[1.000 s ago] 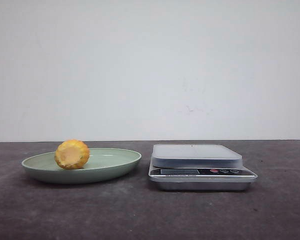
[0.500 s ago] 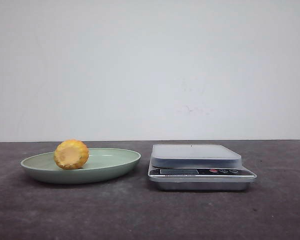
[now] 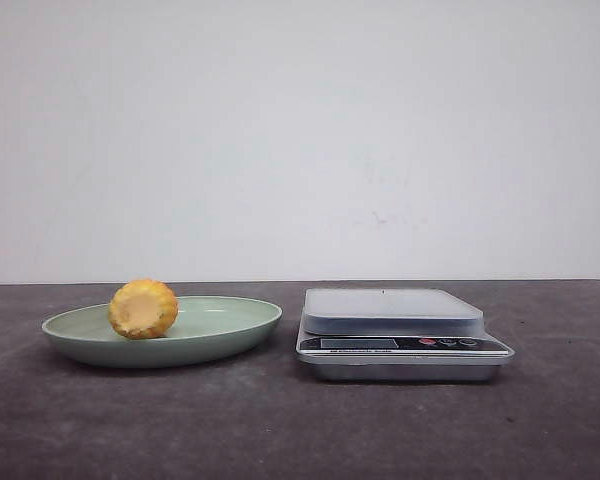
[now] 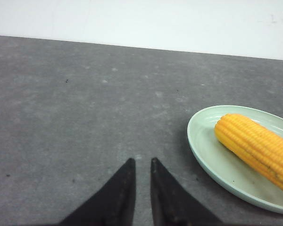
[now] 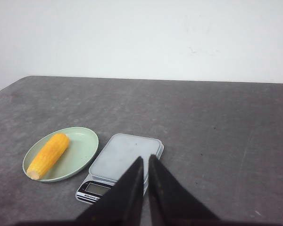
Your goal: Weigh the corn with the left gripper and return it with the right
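My left hand [image 4: 140, 165] hangs over bare dark grey counter [image 4: 75, 108], its two black wedge fingers [image 4: 120, 188] drawn almost together with only a thin slit between the tips, gripping nothing. Just to its right sits a pale green plate [image 4: 205, 155], and the corn [image 4: 254, 143] lies in it, a long yellow-orange cob with neat rows of kernels, stretched along the plate's floor.

In the front view the plate [image 3: 230, 325] stands on the left half of the counter [image 3: 280, 430], and I see the corn [image 3: 143, 308] end-on there: its pale round cut end faces the camera, and it rests toward the plate's left side. Just beside the plate's right rim, apart from it, stands a silver kitchen scale [image 3: 400, 335] with a flat pale platform, a display and small buttons on its front strip.

My right hand [image 5: 145, 160] hovers well above the scale [image 5: 125, 157], fingers [image 5: 132, 188] nearly touching, holding nothing. From there the plate [image 5: 82, 146] lies next to the scale, with the corn [image 5: 48, 155] set diagonally in it.
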